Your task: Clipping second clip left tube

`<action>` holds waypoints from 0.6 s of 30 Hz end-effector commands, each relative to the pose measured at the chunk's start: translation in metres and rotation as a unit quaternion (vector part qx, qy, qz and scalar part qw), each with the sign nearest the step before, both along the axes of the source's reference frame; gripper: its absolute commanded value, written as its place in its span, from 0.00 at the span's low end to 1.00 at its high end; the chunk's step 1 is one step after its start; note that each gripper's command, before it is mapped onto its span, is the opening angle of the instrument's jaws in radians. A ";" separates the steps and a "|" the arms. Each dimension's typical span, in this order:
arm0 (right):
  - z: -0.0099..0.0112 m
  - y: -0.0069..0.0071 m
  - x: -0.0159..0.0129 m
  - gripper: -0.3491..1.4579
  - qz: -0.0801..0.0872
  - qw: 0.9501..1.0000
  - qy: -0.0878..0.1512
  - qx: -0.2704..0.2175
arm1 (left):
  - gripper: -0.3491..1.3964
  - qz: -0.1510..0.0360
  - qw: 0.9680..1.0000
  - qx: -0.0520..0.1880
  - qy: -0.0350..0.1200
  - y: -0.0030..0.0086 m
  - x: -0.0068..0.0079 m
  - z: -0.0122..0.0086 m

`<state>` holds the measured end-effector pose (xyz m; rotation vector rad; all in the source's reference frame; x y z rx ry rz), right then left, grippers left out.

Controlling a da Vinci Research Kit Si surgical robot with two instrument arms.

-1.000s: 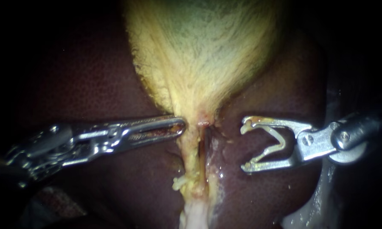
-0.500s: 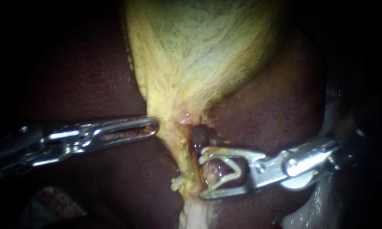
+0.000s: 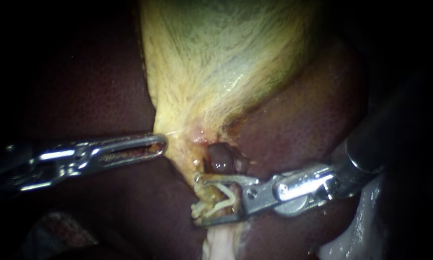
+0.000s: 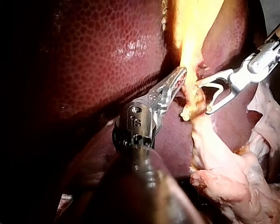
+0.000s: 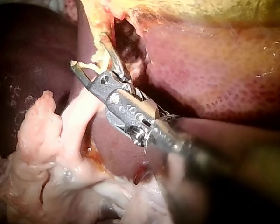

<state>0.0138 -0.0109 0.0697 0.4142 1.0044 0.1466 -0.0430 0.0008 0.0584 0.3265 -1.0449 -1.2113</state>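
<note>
Below the tapering neck of the yellow-green gallbladder (image 3: 226, 62), a yellowish tube (image 3: 217, 243) runs straight down the endoscope view to its bottom edge, paling to white lower down, with dark red liver (image 3: 82, 86) on either side; whether it is the left one of a pair cannot be told; across it from the right reaches the right instrument (image 3: 196, 200), whose jaws stand wide apart yet hold a pale V-shaped clip (image 3: 226, 195), one leg lying along the inside of each jaw; the clip's long axis lies nearly level, square across the upright tube, its open mouth pointing to the view's left and its apex back toward the jaws' hinge; yellow tissue of the tube shows in the gap between the jaws, though whether the legs pass around it or only lie in front cannot be made out; the clip stands open, not yet squeezed; just above the upper jaw a dark glossy rounded lump of tissue (image 3: 221, 159) sits beside the tube; the left instrument (image 3: 161, 143) comes in nearly level from the left, its jaws closed on the gallbladder's edge at the neck, apart from the clip; from the left wrist, the clip's mouth faces the left instrument's tip, the tube between them; from the right wrist, the tube passes under the right instrument into pale lumpy fat (image 5: 42, 154).
</note>
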 end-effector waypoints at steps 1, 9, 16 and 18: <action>0.0001 0.0001 -0.0002 0.50 0.002 1.000 -0.005 -0.003 | 0.00 0.000 1.000 0.000 0.000 0.0000 0.0000 -0.0001; 0.0011 0.0008 -0.0003 0.50 0.009 1.000 -0.020 -0.009 | 0.00 -0.002 1.000 0.001 0.003 -0.0003 -0.0003 -0.0010; 0.0023 -0.0005 0.0018 0.51 0.011 1.000 -0.022 -0.014 | 0.00 -0.002 1.000 0.001 -0.001 -0.0004 -0.0011 -0.0018; 0.0028 -0.0012 0.0025 0.52 0.002 1.000 -0.022 -0.012 | 0.00 -0.003 1.000 0.001 -0.001 -0.0004 -0.0013 -0.0018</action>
